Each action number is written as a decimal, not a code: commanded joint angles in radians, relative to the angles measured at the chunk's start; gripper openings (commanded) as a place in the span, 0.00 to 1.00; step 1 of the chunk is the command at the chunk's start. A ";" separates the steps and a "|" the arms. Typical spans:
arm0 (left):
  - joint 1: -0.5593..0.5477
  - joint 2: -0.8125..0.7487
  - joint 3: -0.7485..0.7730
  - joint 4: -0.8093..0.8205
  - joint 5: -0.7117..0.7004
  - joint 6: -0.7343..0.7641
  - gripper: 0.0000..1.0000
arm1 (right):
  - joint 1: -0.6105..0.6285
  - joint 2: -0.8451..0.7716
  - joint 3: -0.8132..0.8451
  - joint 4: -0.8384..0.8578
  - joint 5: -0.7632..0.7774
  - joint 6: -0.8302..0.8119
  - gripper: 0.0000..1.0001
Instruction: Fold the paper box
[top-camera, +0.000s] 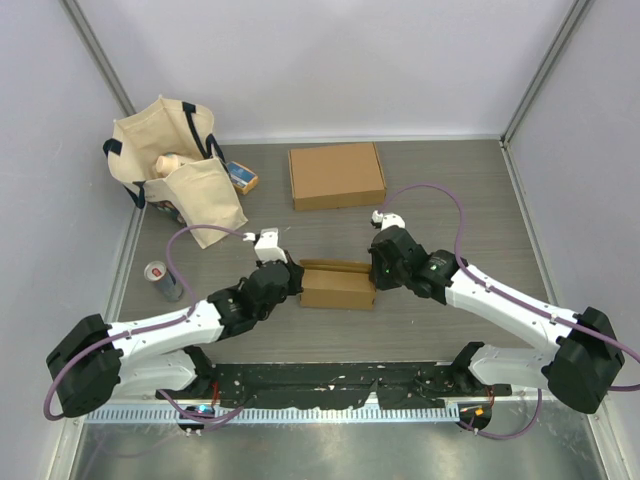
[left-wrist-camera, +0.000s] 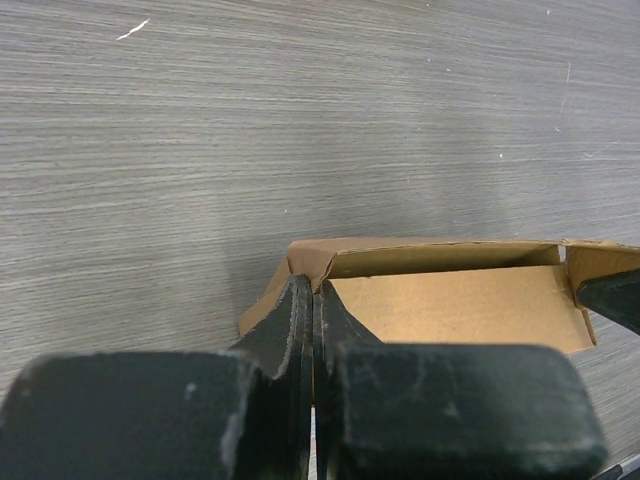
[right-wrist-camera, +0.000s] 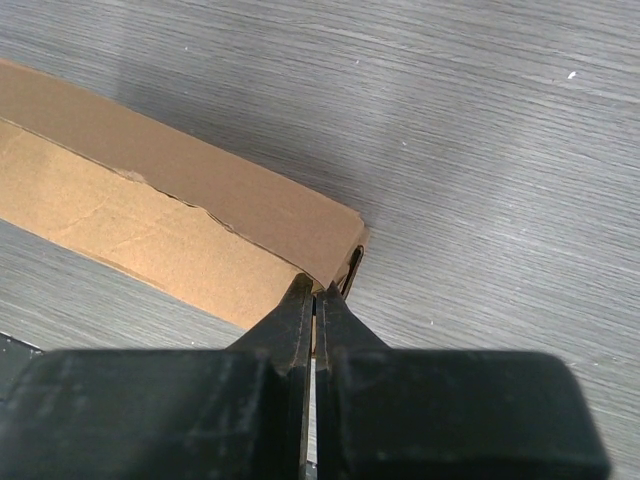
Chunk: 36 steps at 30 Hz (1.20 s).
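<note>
Wood-grain table: paper box long axis left-right; left fingers, right fingers clenched at its ends.

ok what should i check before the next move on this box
1. left fingers shut at the left end of the paper box: ok
2. right fingers shut at its right end: ok
3. cardboard actually pinched between either pair: ok
4. box top closed: not ok, it is open in the left wrist view
5. can apart from the box: ok
</note>
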 joint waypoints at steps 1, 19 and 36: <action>-0.057 0.016 -0.023 -0.066 0.065 -0.031 0.00 | 0.027 0.008 -0.023 -0.038 -0.035 0.032 0.02; -0.106 0.017 -0.075 -0.087 -0.001 -0.013 0.00 | 0.008 -0.084 -0.001 -0.127 -0.008 -0.087 0.02; -0.116 0.014 -0.082 -0.080 -0.020 -0.007 0.00 | 0.016 -0.144 -0.108 -0.248 0.121 0.248 0.02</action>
